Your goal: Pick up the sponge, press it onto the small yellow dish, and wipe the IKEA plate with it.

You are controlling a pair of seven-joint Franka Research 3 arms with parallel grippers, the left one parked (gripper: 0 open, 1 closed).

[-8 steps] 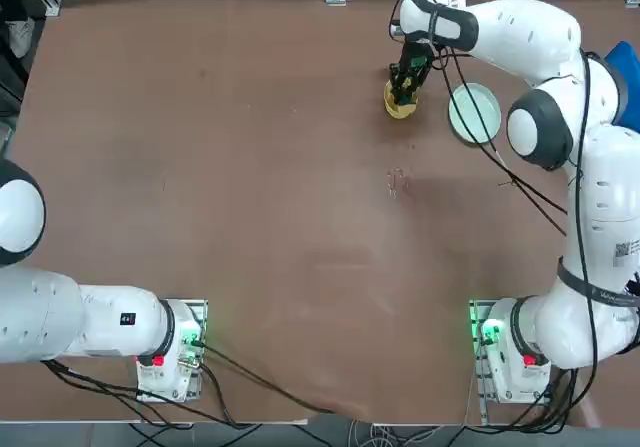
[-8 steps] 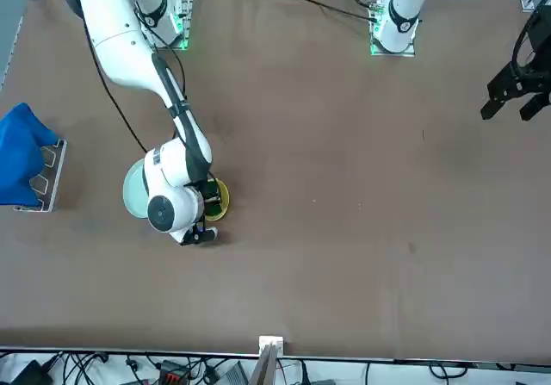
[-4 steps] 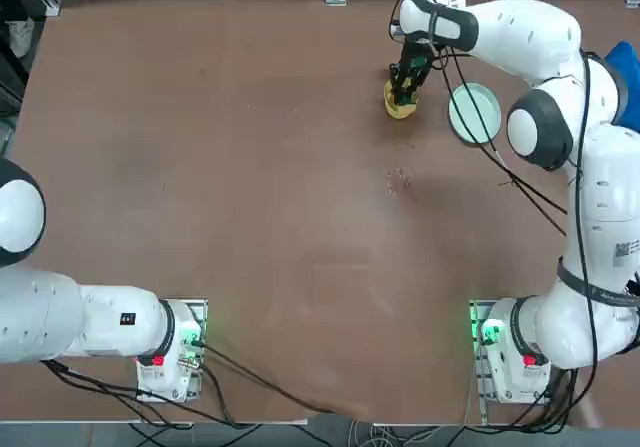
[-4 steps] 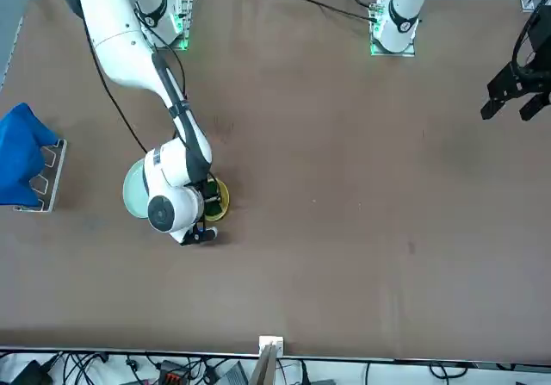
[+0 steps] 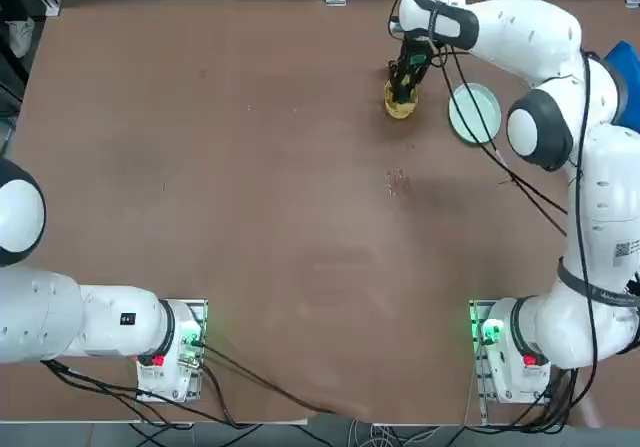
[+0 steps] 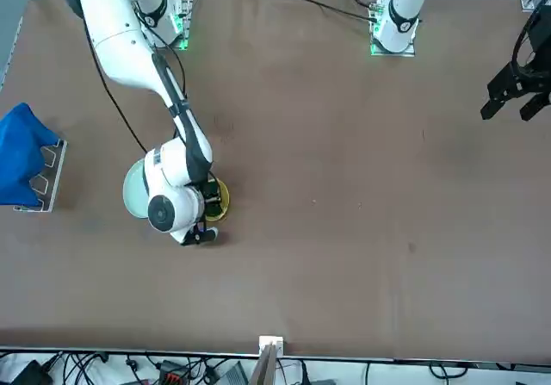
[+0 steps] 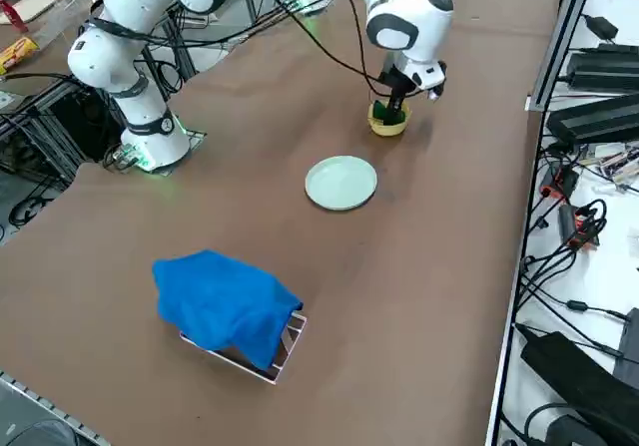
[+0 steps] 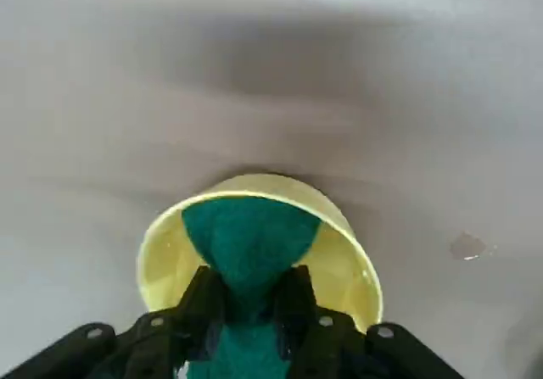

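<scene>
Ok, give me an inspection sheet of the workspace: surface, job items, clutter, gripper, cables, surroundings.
Surface: brown tabletop, small marks near the middle.
Job items: dark green sponge squeezed inside the round bright yellow dish; round pale mint plate beside it, apart.
Clutter: blue cloth draped over a white wire rack.
Right gripper: at the yellow dish, fingers shut on the sponge.
Cables: black cable from the right arm passes above the plate.
Surroundings: black devices and loose cables beyond the table; people, a leg and shoe at the table's edge.

Soft dark shadow in wrist view, wrist close-up slightly blurred
</scene>
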